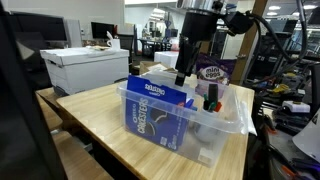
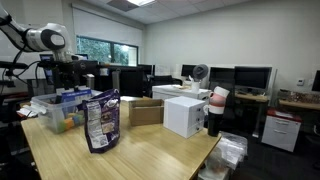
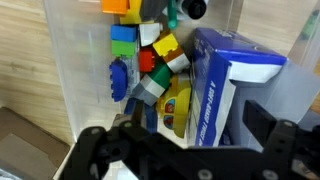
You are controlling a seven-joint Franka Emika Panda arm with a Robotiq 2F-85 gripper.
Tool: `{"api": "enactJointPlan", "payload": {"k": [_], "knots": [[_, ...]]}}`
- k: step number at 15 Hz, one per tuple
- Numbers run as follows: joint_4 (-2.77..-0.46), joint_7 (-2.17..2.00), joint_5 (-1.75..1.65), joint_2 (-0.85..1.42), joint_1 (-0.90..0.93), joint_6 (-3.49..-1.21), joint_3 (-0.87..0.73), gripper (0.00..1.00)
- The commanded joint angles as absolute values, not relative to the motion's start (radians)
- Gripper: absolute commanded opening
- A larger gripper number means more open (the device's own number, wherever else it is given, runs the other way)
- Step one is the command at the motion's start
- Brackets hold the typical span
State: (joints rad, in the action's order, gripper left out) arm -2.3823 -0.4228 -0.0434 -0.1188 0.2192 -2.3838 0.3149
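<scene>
Hovering over a clear plastic bin (image 1: 222, 128), the hand (image 1: 183, 76) points down into it with its two dark fingers (image 3: 95, 150) spread wide and nothing between them. In the wrist view the hand (image 3: 185, 150) fills the lower edge, and both fingers stand clear of everything in the bin (image 3: 80, 60).

Directly below the hand is a blue cardboard box with white lettering (image 3: 225, 80), which stands on edge and leans against the bin's wall. In an exterior view the same box (image 1: 160, 110) takes up the nearer end of the bin. Just beside the box lies a heap of small plastic toy blocks in yellow, green, red, blue and orange (image 3: 150, 55), piled against one another down the middle of the bin. Several markers, black, green and red, stand at the bin's far end.

The bin rests on a pale wooden counter (image 1: 90, 115), near one end of it in an exterior view (image 2: 55, 105). A dark purple snack bag (image 2: 100, 120) stands upright on the counter (image 2: 150, 155) just beside the bin. Farther along the counter sit a brown cardboard box (image 2: 145, 110) and a white box (image 2: 185, 113), well apart from the hand.
</scene>
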Motion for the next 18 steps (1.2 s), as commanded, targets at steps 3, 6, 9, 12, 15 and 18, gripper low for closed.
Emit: {"api": "enactJointPlan", "payload": {"k": [3,6,9,12,15,18], "knots": [[-2.374,-0.457,-0.052,-0.08,0.237,-2.392,0.316,1.0],[-2.379,-0.458,-0.054,-0.068,0.239,-2.397,0.317,1.0],[-2.386,-0.457,-0.05,-0.047,0.247,-2.408,0.318,1.0],[-2.392,-0.463,-0.055,-0.034,0.257,-2.417,0.319,1.0],[-2.407,-0.475,-0.072,-0.025,0.272,-2.435,0.322,1.0],[-2.413,-0.48,-0.07,-0.019,0.284,-2.442,0.322,1.0]]}}
